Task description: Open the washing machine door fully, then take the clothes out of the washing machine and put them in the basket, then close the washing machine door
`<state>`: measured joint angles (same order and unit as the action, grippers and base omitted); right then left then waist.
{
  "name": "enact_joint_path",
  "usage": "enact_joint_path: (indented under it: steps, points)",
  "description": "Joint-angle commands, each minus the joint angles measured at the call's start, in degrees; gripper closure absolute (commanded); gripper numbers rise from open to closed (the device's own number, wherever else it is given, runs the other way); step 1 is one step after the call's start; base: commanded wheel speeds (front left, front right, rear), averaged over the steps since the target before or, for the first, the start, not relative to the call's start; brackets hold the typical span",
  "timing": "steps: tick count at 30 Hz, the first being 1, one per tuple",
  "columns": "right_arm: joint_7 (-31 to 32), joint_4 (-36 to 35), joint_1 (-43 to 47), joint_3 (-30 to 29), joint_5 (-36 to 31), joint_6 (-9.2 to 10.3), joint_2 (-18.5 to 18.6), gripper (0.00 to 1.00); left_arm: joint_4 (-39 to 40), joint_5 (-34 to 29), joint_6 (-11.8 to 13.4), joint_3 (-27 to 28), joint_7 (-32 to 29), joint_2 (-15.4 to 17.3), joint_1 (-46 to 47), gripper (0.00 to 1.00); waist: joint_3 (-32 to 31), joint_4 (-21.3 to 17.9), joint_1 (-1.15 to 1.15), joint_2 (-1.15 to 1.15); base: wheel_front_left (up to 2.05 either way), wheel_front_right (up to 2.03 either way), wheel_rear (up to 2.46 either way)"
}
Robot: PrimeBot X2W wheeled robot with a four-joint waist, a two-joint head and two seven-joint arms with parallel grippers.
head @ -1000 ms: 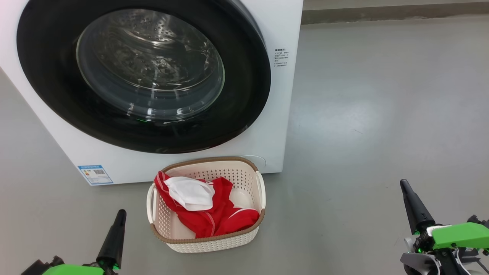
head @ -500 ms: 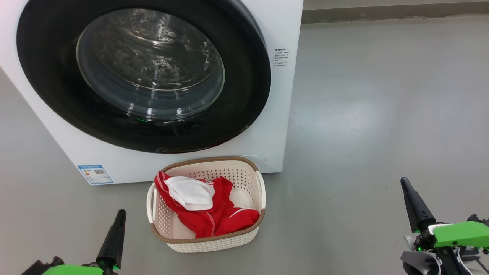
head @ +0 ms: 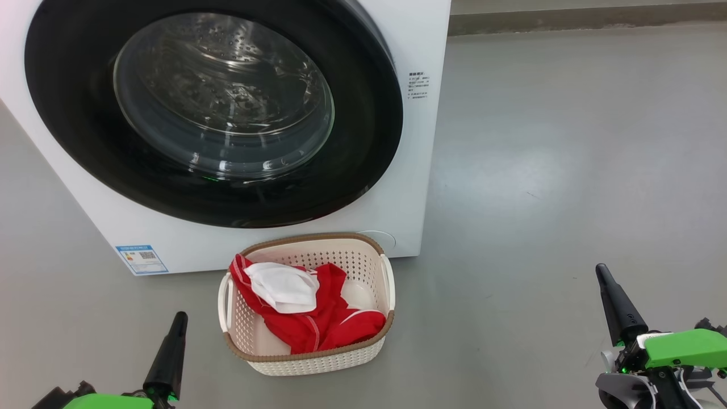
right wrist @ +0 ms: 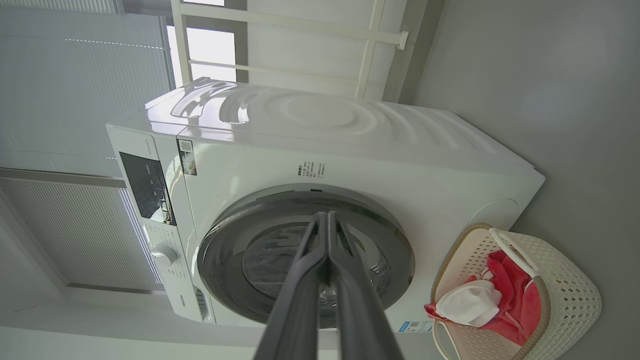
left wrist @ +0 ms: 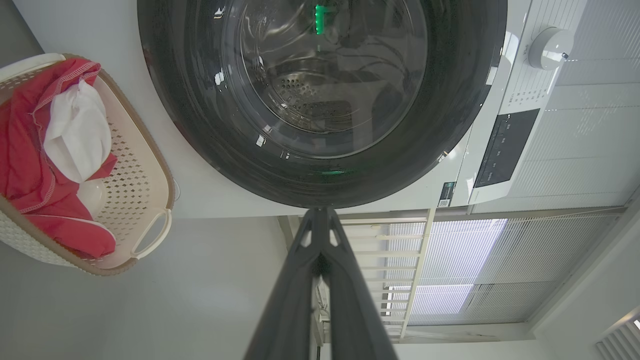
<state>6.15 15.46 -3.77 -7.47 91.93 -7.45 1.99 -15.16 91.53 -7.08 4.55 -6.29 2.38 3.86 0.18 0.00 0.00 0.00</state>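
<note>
1. Standing on the grey floor (head: pixel 568 170), the washing machine (head: pixel 417 170) takes up the upper left of the head view. Its right front corner edge runs straight down to the floor.
2. The washing machine door (head: pixel 68 130) lies closed against the front. Its black rim reaches nearly to that right edge, and the steel drum shows through the glass.
3. A small blue label (head: pixel 141 259) sits low on the front, near the bottom edge.
4. The basket (head: pixel 318 363) stands on the floor just in front of the machine's lower right part, its far rim close to the white front.
5. The clothes (head: pixel 309 329) lie inside it. The red fabric is heaped toward the left side and laps over the rim at the far left corner, with a white cloth (head: pixel 284 287) on top.
6. The left jaws are pressed fully together and hold nothing. Their fingers (head: pixel 167 355) rise from the lower left, apart from the basket's left wall, with a strip of floor between.
7. The right jaws are likewise closed and hold nothing. Their fingers (head: pixel 619 312) stand at the lower right, well apart from the basket.
8. Open floor stretches right of the machine and basket, back to a dark strip (head: pixel 568 23) along the far edge.
</note>
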Motion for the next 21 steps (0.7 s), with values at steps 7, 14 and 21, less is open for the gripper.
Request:
enact_joint_path:
  steps: [7,14,21]
  points:
    - [0.34,-1.44,-2.41,0.95,0.24,-0.03,0.88,1.00,1.11,0.61,-0.41,2.00,-0.22,0.50,2.33,1.00,0.00,0.00,0.00,0.00,0.00,0.00,0.00]
    - [0.34,-1.44,-2.41,0.95,0.24,-0.03,0.88,1.00,1.12,0.61,-0.41,1.99,-0.22,0.50,2.33,1.00,0.00,0.00,0.00,0.00,0.00,0.00,0.00]
    - [0.34,-1.44,-2.41,0.95,0.24,-0.03,0.88,1.00,1.12,0.61,-0.41,1.99,-0.22,0.50,2.33,1.00,0.00,0.00,0.00,0.00,0.00,0.00,0.00]
